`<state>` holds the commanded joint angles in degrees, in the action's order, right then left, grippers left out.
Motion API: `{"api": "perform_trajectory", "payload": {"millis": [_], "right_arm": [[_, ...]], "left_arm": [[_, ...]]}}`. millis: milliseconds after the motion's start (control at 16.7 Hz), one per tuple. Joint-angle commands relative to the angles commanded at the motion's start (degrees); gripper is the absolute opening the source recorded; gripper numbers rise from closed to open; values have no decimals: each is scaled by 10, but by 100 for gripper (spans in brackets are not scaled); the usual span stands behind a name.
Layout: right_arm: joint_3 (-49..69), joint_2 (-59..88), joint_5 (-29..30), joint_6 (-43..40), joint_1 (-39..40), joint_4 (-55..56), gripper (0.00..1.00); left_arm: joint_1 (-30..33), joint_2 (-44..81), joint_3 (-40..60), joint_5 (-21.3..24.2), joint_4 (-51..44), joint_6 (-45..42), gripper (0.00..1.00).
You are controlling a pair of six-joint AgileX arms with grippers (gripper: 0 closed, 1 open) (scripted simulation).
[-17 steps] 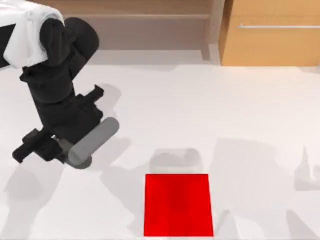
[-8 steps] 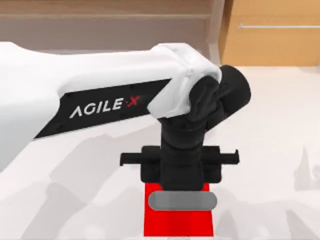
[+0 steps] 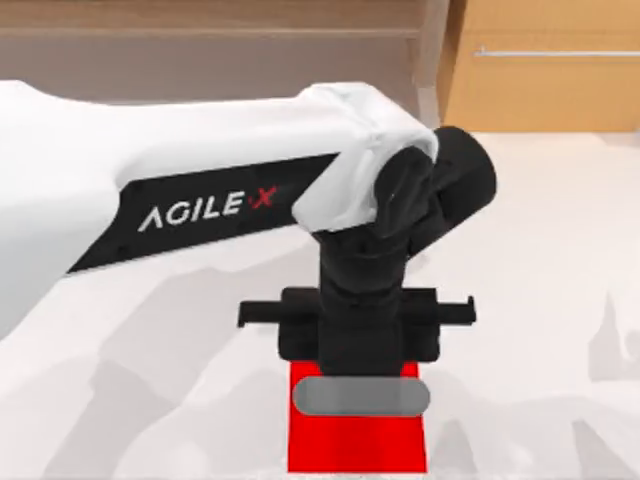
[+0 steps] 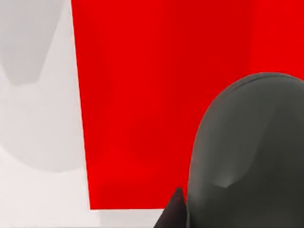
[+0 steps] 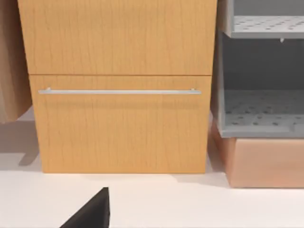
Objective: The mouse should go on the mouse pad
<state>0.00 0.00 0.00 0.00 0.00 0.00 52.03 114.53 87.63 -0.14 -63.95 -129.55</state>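
top view: the left arm [image 3: 200, 200], white with a black strip reading "agile x", reaches in from the left across the white bench [image 3: 540, 250] and bends down over the pad [image 3: 355, 445]. the left gripper [image 3: 358, 385] hangs above the pad's far edge, its black cross bar lying left to right. the mouse [image 3: 360, 397] lies crosswise just beneath the gripper, over the far part of the pad, its ends nearly reaching the pad's left and right edges. the fingers themselves are hidden under the wrist body, so whether they clamp the mouse or stand apart from it cannot be told, nor whether the mouse touches the pad. the pad sits near the bench's front edge, about the middle. a wooden cabinet [image 3: 545, 70] stands behind the bench at the right.

left wrist view: the grey mouse [image 4: 251, 156] looms close, with the pad [image 4: 152, 95] spread behind it and bare bench [image 4: 38, 142] alongside. a dark finger tip [image 4: 173, 211] shows just beside the mouse.

right wrist view: the wooden cabinet [image 5: 118, 85] with a metal handle [image 5: 118, 91] faces the camera, a grey shelf [image 5: 261, 109] beside it. a black corner of the right gripper [image 5: 92, 213] shows low over the bench; the state of its fingers cannot be told.
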Motion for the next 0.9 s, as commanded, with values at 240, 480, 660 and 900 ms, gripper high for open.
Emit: {"api": "perform_trajectory", "payload": {"millis": [240, 480, 660, 900], "right_arm": [[0, 0, 0, 0, 0, 0, 100], [0, 0, 0, 0, 0, 0, 100], [0, 0, 0, 0, 0, 0, 100], [0, 0, 0, 0, 0, 0, 100]], "left_arm": [[-39, 5, -8, 5, 13, -25, 0], [-59, 11, -21, 9, 45, -36, 0], [-49, 14, -30, 8, 68, -29, 0], [-11, 20, -46, 2, 88, -6, 0]]}}
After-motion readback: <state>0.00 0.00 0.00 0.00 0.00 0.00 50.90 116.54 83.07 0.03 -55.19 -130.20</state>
